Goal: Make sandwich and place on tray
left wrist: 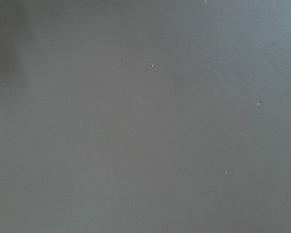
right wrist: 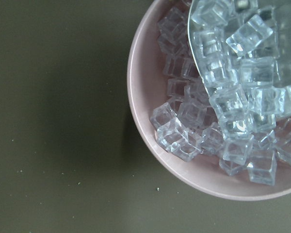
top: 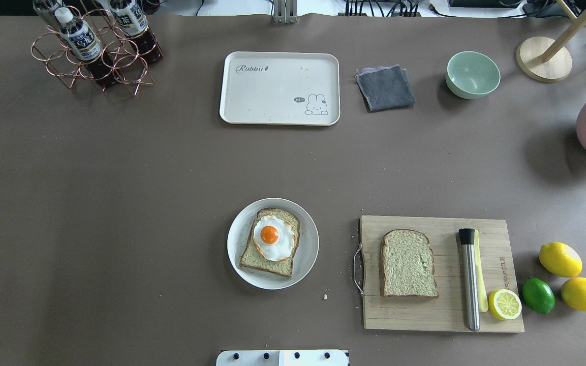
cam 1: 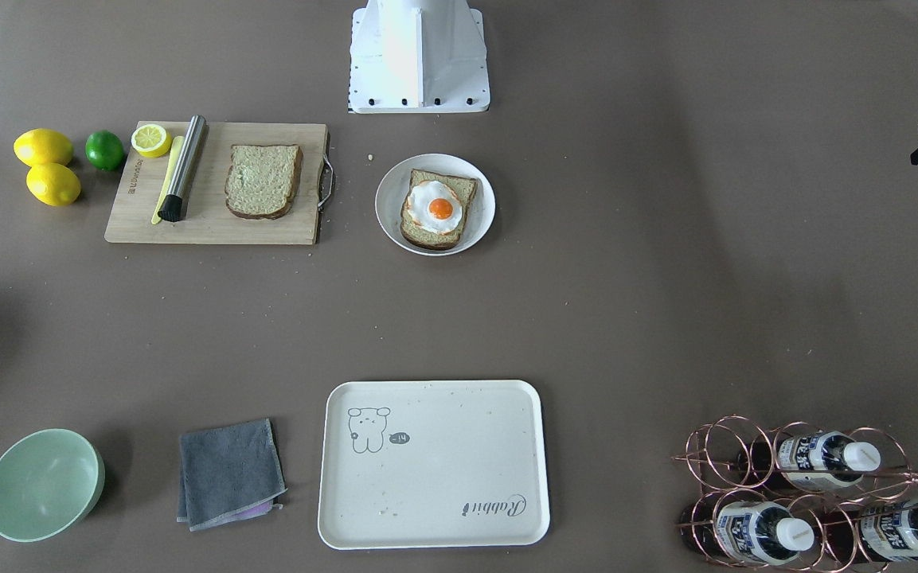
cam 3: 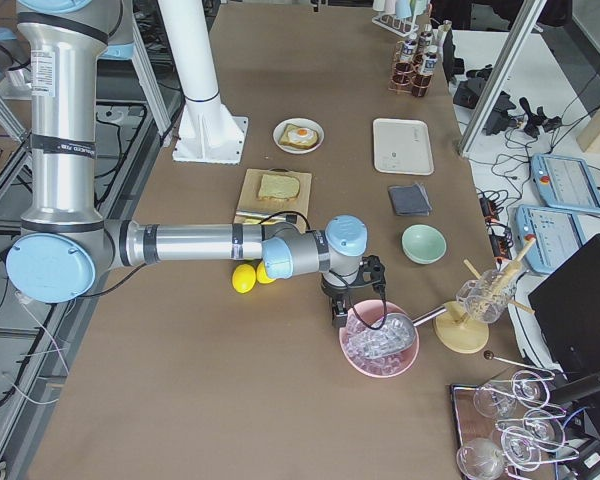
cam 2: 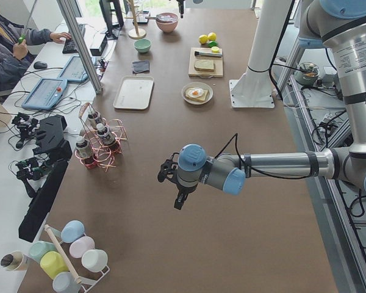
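Tray (top: 272, 101): cream-white, at the table's far side, well apart from the food. It is lettered "Rabbit" (top: 251, 68), with a small animal drawing and a "hi~" bubble.

Sandwich, unassembled:
- One bread slice (top: 258, 260) carries the fried egg (top: 272, 237) on a round white plate (top: 309, 254).
- The second bread slice (top: 407, 263) lies on the wooden cutting board (top: 445, 310). The board's stamp is too small to read.

Bottles (top: 79, 38) in a copper rack: labels illegible.

Left gripper (cam 2: 178, 200) hangs over bare table. Right gripper (cam 3: 340, 318) is just beside the pink bowl (right wrist: 145, 145) of ice cubes (right wrist: 233, 97). Both claws are spread wide open.
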